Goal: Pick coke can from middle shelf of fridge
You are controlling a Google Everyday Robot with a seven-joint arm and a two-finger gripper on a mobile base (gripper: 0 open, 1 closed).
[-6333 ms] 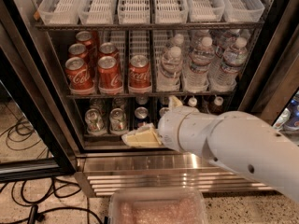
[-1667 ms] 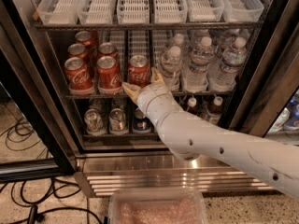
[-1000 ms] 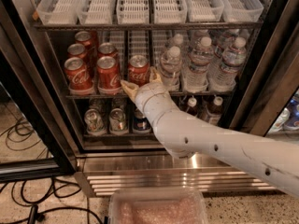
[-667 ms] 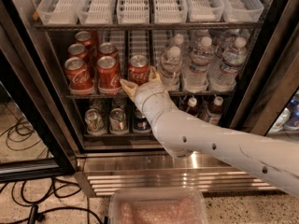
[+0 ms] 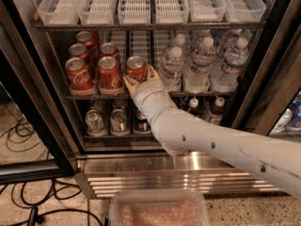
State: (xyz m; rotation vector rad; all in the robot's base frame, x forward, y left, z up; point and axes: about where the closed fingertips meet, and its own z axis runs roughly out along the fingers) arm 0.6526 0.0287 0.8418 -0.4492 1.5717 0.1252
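Observation:
The fridge [image 5: 197, 171] stands open in front of me. Its middle shelf [image 5: 96, 96] holds several red coke cans on the left. My gripper [image 5: 140, 76] reaches in from the lower right on a white arm. Its fingers [image 5: 128, 81] sit on either side of the rightmost front coke can [image 5: 136, 65], still closing around its lower half. The can stands on the rack, leaning slightly left. Two more front coke cans [image 5: 78, 74] stand to its left, with others behind them.
Clear water bottles [image 5: 202, 60] fill the right half of the middle shelf. Empty slotted trays [image 5: 136, 4] sit on the top rack. Cans and dark bottles [image 5: 117, 121] stand on the lower rack. The door frame [image 5: 33, 112] is at left, floor cables [image 5: 28, 206] and a plastic bin [image 5: 157, 211] lie below.
Over the last six seconds my gripper rose from the lower shelf to the rightmost front coke can. In the last second it has barely moved; the can sits slightly shifted to the left.

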